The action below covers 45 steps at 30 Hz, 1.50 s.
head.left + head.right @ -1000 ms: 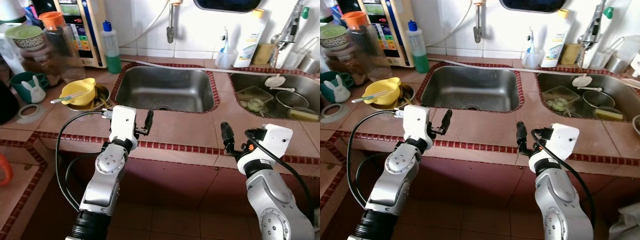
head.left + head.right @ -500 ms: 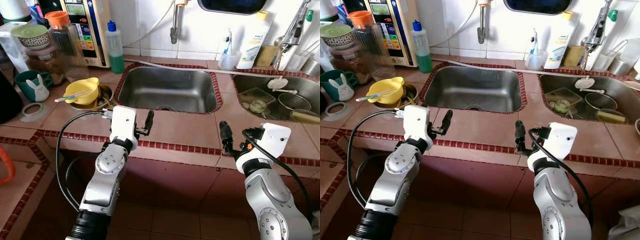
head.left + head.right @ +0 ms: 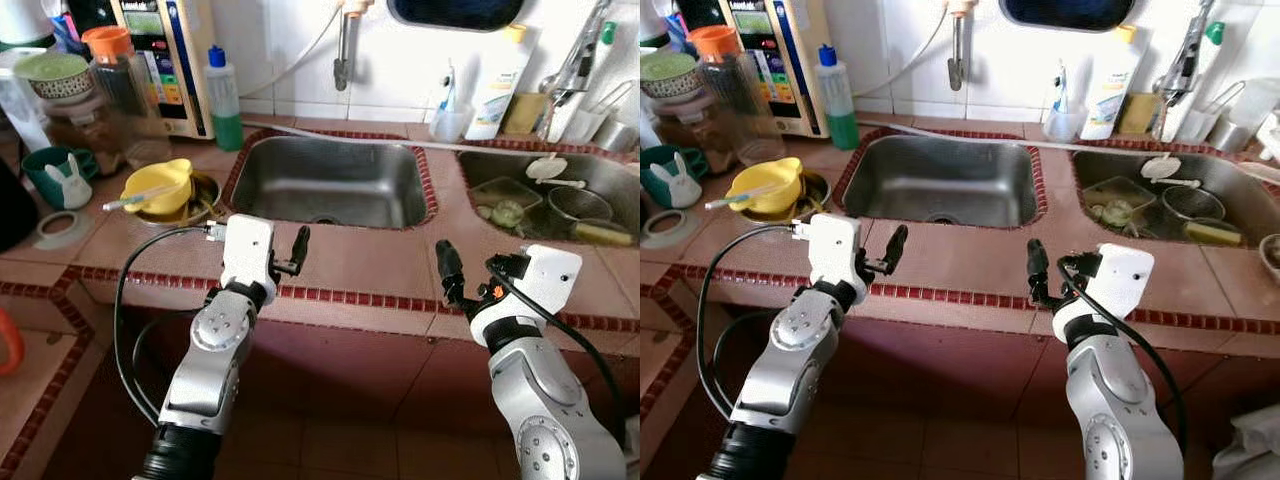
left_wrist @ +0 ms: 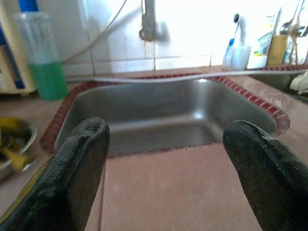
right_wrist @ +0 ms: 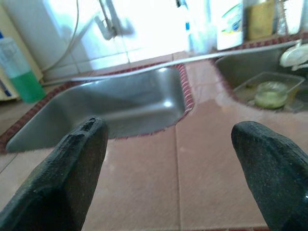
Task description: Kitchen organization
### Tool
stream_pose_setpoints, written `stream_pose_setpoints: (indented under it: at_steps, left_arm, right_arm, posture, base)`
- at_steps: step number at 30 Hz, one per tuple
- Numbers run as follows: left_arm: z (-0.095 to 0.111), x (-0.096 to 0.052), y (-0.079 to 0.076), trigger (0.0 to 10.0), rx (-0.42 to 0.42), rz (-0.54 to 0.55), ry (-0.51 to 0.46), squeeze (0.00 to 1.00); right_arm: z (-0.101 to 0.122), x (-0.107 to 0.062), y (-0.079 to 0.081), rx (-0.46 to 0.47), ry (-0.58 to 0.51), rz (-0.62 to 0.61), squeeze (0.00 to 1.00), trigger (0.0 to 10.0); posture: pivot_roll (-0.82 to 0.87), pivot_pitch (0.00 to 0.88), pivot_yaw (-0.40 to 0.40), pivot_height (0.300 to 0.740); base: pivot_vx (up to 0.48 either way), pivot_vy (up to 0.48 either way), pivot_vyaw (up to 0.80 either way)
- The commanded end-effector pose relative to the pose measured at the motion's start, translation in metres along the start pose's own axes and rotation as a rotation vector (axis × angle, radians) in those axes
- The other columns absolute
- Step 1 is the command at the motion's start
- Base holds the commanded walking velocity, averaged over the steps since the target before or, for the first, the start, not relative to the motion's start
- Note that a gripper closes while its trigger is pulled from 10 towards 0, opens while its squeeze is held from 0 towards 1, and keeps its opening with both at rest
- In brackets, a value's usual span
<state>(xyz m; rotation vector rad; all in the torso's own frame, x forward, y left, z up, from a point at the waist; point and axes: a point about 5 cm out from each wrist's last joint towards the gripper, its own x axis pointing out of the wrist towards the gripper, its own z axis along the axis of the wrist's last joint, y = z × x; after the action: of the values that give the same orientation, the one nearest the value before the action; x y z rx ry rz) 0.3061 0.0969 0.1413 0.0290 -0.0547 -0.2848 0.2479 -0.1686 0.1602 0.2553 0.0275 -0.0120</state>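
The left gripper (image 3: 297,249) and right gripper (image 3: 446,272) were both open and held nothing. A yellow bowl (image 3: 160,186) with a spoon (image 3: 133,197) in it sat at ten o'clock. The right sink (image 3: 560,192) at two o'clock held dishes.

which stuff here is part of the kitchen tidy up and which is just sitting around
Likely the job:
yellow bowl beside the left sink
dishes in the right sink
left end effector, open
right end effector, open

Just there:
green bottle
rabbit mug
dish soap
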Motion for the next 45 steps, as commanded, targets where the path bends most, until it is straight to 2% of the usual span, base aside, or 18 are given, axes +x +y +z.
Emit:
stream_pose_setpoints:
  at_steps: [1,6,9,12,17,34,45]
  left_arm:
    - [0.007,0.002,-0.004,10.0,-0.005,-0.029,-0.025,0.0]
    - [0.011,0.003,-0.008,10.0,-0.024,-0.051,-0.04,0.0]
    - [0.011,0.003,-0.008,10.0,-0.025,-0.052,-0.039,0.0]
    - [0.011,0.003,-0.008,10.0,-0.024,-0.052,-0.037,0.0]
    - [0.012,0.003,-0.007,10.0,-0.02,-0.05,-0.039,0.0]
    - [0.01,0.002,-0.006,10.0,-0.003,-0.048,-0.032,0.0]
    - [0.012,0.003,-0.008,10.0,-0.003,-0.047,-0.046,0.0]
  right_arm:
    - [0.003,-0.001,0.0,-0.008,-0.01,-0.002,0.0,10.0]
    - [0.003,-0.001,0.002,-0.046,-0.01,-0.003,0.0,10.0]
    - [0.002,-0.001,0.008,0.015,-0.021,0.042,0.0,10.0]
    - [0.004,-0.001,0.009,-0.024,-0.035,0.03,0.0,10.0]
    - [-0.002,-0.004,0.012,-0.022,-0.002,0.067,0.0,10.0]
    - [-0.002,-0.005,0.011,-0.009,-0.012,0.078,0.0,10.0]
    - [0.0,-0.004,0.005,-0.017,-0.027,0.049,0.0,10.0]
  posture:
    - [0.04,0.0,0.011,0.74]
    - [0.04,0.0,0.012,0.74]
    - [0.03,0.0,0.015,0.74]
    - [0.03,0.0,0.016,0.74]
    - [0.04,0.0,0.015,0.74]
    - [0.04,0.0,0.018,0.74]
    - [0.04,0.0,0.017,0.74]
  base:
    - [0.289,0.0,0.0]
    - [0.289,0.0,0.0]
    - [0.289,0.0,0.0]
    - [0.284,0.0,0.0]
    - [0.266,0.103,0.0]
    - [0.059,0.324,0.0]
    - [0.022,0.0,0.0]
